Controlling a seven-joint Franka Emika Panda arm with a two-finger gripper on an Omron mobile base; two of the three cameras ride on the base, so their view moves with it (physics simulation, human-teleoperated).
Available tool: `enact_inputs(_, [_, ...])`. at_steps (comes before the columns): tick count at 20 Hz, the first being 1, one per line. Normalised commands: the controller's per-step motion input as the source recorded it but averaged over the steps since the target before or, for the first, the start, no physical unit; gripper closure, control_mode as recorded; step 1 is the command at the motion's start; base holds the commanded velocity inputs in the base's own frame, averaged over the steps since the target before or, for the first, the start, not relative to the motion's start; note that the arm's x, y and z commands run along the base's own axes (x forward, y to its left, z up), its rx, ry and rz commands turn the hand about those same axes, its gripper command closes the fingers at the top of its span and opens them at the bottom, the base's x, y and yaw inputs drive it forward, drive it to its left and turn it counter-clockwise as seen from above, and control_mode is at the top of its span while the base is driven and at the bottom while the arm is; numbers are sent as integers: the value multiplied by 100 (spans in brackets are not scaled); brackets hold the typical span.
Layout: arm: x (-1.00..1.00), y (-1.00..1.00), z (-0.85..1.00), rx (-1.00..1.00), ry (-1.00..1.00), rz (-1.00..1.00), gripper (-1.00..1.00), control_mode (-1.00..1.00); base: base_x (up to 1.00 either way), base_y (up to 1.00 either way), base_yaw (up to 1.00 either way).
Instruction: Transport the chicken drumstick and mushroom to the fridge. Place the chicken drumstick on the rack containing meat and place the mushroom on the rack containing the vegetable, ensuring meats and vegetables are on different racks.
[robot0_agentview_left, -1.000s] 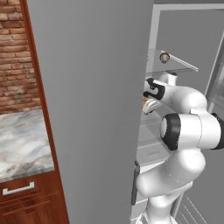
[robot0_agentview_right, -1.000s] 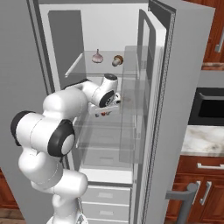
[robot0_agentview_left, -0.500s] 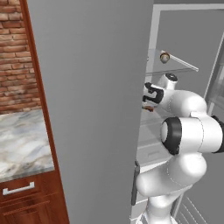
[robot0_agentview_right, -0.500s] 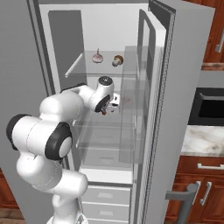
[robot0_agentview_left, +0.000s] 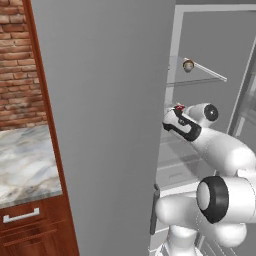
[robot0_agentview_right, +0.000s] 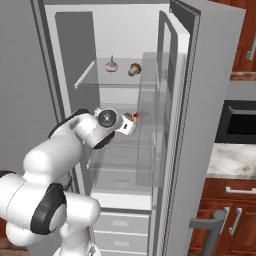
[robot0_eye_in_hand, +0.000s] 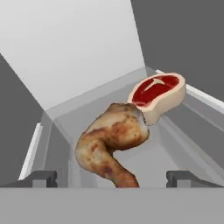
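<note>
1. Hanging at the bottom edge of the hand view, the tool (robot0_eye_in_hand: 112, 178) stands spread wide, its two dark fingertips (robot0_eye_in_hand: 38, 178) far apart at lower left and lower right, and nothing is pinched between them
2. Just beyond the tips, in the lower middle of that frame, lies the chicken drumstick (robot0_eye_in_hand: 113, 148), golden-brown, its thin end pointing down toward the tool and its thick end away; it rests on the rack (robot0_eye_in_hand: 175, 153) by its own weight, which I judge means it is set down and released
3. Touching or all but touching the drumstick's thick end, to the upper right, sits the meat (robot0_eye_in_hand: 158, 92), a red chunk with a pale rind; the drumstick is laid here because the task wants it on the rack that carries meat
4. In the right base view the arm reaches from lower left into the fridge (robot0_agentview_right: 210, 100), with the tool (robot0_agentview_right: 131, 122) at frame centre over the middle rack (robot0_agentview_right: 115, 150) and the meat (robot0_agentview_right: 141, 115) a red speck just right of it
5. Farther up, on the upper rack (robot0_agentview_right: 90, 82), stand two small vegetables near each other, a pale bulb (robot0_agentview_right: 111, 64) and a brown-capped mushroom (robot0_agentview_right: 134, 69), well apart from the meat below, so meat and vegetables keep separate racks
6. In the left base view the open door (robot0_agentview_left: 110, 125) fills the middle and the tool (robot0_agentview_left: 176, 116) shows right of centre
7. Judged from this, both items seem placed and the arm need only draw back without brushing the drumstick
</note>
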Motion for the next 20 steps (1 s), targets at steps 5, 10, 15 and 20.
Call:
enact_inputs(5, [-100,-5,100,10,0,-20,-100,-100,0,0,0])
enact_inputs(10, [-100,-9,100,8,8,-12,-100,-100,0,0,0])
enact_inputs(15, [-100,-12,95,3,15,-2,-100,-100,0,0,0])
enact_inputs(20, [-100,29,10,-6,11,10,-100,-100,0,0,0])
